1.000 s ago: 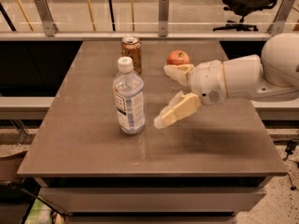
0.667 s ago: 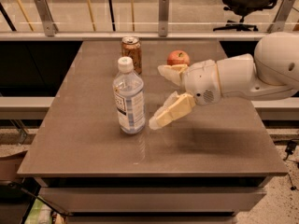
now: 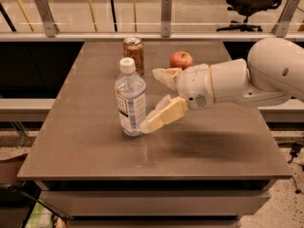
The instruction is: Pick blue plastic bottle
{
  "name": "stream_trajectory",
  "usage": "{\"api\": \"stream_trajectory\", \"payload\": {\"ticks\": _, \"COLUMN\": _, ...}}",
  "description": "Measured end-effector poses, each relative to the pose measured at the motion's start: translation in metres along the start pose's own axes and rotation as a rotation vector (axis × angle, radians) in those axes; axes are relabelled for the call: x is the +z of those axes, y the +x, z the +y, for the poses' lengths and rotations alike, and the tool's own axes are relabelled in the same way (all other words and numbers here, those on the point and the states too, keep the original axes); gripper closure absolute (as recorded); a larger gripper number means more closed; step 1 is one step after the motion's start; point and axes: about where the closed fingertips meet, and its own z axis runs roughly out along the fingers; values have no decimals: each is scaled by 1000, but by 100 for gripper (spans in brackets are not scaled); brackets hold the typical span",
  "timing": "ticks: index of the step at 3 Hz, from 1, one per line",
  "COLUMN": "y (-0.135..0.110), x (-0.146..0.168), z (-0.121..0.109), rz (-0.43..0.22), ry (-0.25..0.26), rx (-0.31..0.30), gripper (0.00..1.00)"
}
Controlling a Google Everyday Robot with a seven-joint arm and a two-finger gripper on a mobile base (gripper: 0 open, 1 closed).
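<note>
The blue plastic bottle [image 3: 130, 99] stands upright on the brown table [image 3: 85, 141], left of centre. It is clear, with a white cap and a pale blue-and-white label. My gripper [image 3: 156, 99] comes in from the right with its two cream fingers spread apart. The near finger [image 3: 165, 115] touches the bottle's lower right side. The far finger [image 3: 164, 75] is behind and to the right of the bottle's shoulder. Nothing is held.
A brownish metal can [image 3: 134, 54] stands just behind the bottle. A red apple [image 3: 181, 60] lies behind the gripper. A railing with glass panels [image 3: 166, 13] runs along the table's far edge. An office chair [image 3: 249, 4] is at the far right.
The gripper and arm have moved left toward the bottle; the near finger now reaches the bottle's side. The bottle, can and apple have not moved.
</note>
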Motion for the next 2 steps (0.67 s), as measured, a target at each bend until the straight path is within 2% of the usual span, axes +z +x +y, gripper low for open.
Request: {"api": "stream_trajectory", "payload": {"ticks": 2, "y": -4, "x": 23, "z": -2, "rz": -34, "ry": 26, "rx": 30, "gripper": 0}}
